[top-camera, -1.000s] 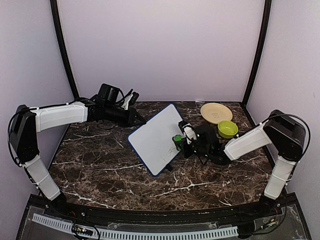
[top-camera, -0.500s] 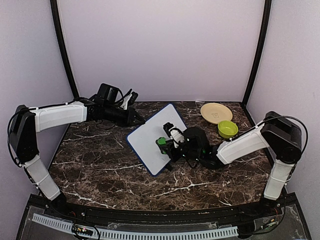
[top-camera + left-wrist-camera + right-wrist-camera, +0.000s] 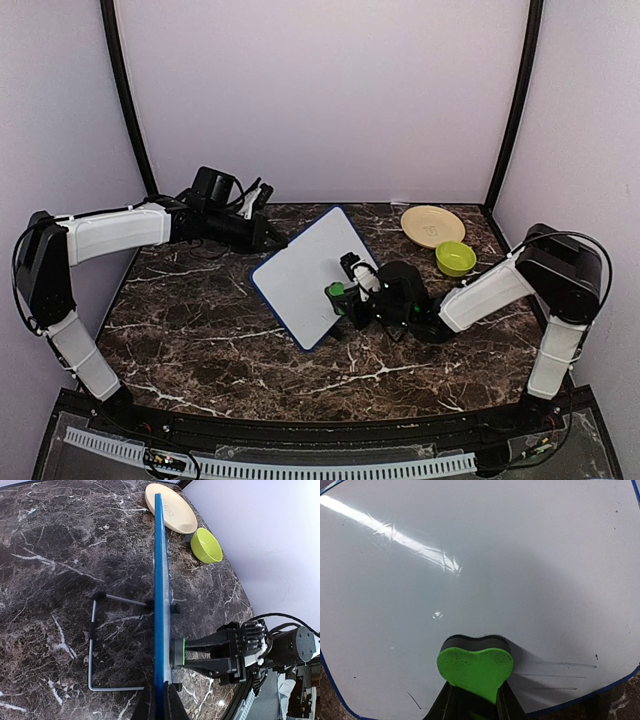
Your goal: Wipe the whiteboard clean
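Wiping step. Whiteboard (image 3: 305,275) tilted on wire stand (image 3: 92,650) on table (image 3: 200,330); your left hand (image 3: 274,240) clamped on its rim. Your right hand (image 3: 350,298) grips green eraser (image 3: 475,666), pad on board face. Next: sweep over faint streaks (image 3: 555,666) by lower edge.

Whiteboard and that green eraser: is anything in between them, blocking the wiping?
Nothing visible. The right gripper presses the green eraser straight onto the whiteboard face; the left gripper only pinches its edge.
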Available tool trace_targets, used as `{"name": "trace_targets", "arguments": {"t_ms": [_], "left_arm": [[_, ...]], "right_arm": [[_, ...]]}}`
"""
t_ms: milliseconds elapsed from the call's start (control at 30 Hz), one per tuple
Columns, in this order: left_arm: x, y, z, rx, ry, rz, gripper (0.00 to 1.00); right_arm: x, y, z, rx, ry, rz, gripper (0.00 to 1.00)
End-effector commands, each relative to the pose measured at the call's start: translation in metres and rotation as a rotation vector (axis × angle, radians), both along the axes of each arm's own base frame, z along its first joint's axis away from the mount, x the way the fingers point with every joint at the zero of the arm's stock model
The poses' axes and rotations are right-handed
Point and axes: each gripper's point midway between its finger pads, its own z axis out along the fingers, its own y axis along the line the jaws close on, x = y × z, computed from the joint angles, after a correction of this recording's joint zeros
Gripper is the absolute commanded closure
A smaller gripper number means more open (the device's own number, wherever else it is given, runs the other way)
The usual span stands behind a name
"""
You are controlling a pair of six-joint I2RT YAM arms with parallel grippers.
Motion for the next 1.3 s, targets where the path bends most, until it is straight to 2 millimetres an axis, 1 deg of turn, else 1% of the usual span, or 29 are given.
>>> {"name": "trace_targets", "arguments": {"t_ms": [0,433,600,833,1067,1200,1267], "left_arm": [[-0.003,0.004,0.029,-0.041,-0.071,-0.006,1.0],[-0.004,0.004,0.031,-0.045,-0.074,-0.01,1.0],[-0.002,0.002,0.031,-0.051,-0.072,-0.014,1.0],[-0.001,0.0,0.029,-0.058,-0.068,-0.015,1.0],[-0.001,0.0,0.028,-0.059,-0.065,-0.014,1.0],[-0.001,0.0,0.027,-0.059,-0.063,-0.014,1.0],[-0.001,0.0,0.028,-0.06,-0.064,-0.016,1.0]], "right_arm": [[0.021,-0.021,0.0,0.022,0.013,-0.073,0.99],[0.06,-0.045,0.004,0.05,0.027,-0.162,0.99],[0.064,-0.041,0.01,0.066,0.015,-0.143,0.99],[0.054,-0.022,0.015,0.113,0.0,-0.096,0.99],[0.027,0.016,0.02,0.141,0.003,0.004,0.99],[0.016,0.027,0.027,0.152,0.004,0.033,0.99],[0.013,0.028,0.029,0.146,0.001,0.041,0.99]]}}
